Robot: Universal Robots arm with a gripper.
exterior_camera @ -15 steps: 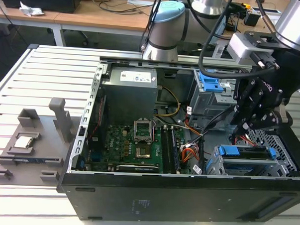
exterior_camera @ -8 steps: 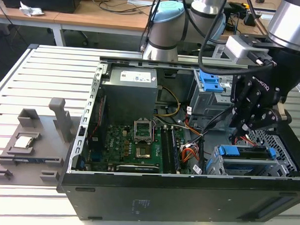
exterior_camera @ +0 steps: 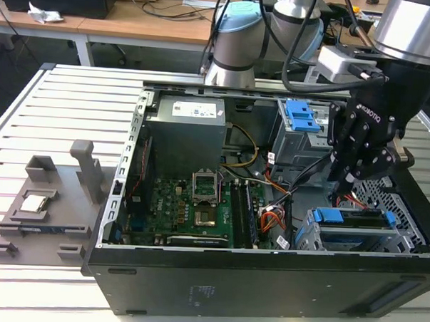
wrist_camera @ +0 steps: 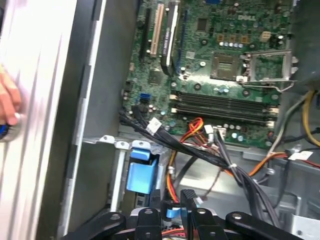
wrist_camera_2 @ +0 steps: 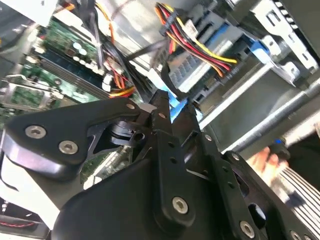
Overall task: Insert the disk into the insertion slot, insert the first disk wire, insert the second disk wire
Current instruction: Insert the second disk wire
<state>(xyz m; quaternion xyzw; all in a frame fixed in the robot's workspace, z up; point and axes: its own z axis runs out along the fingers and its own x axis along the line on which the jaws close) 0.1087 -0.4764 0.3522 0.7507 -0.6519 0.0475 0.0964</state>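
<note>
One gripper [exterior_camera: 345, 182], mine, hanging tips-down over the drive end of the open computer case [exterior_camera: 195, 288].

Item 1, fingers: part open. In both wrist views a blue tab of the disk carrier below shows between the tips, and I judge that I am pinching nothing; the gap itself is partly hidden by my own linkage.

Item 2, the disk [exterior_camera: 352, 218]: already seated in the insertion slot [exterior_camera: 409, 212], blue carrier frame showing at the cage mouth. It lies directly below my fingertips and close to them, not touching. Its long axis runs flat, crosswise under the tips, along the wide opening of the cage.

Item 3, loose wiring: a red, yellow and black bundle [wrist_camera_2: 200, 42] drapes over the drive beyond my tips in the second wrist view; black and orange leads [wrist_camera: 210, 150] cross the gap between my fingers and the motherboard [wrist_camera: 220, 75].

Item 4, taller bay with blue latch [exterior_camera: 302, 118]: behind my fingers, well apart from them.

Item 5, a person's hand [wrist_camera: 7, 107]: off to one side at the case wall, clear of the fingers.

Judgement: disk step done; work now concerns wiring.
</note>
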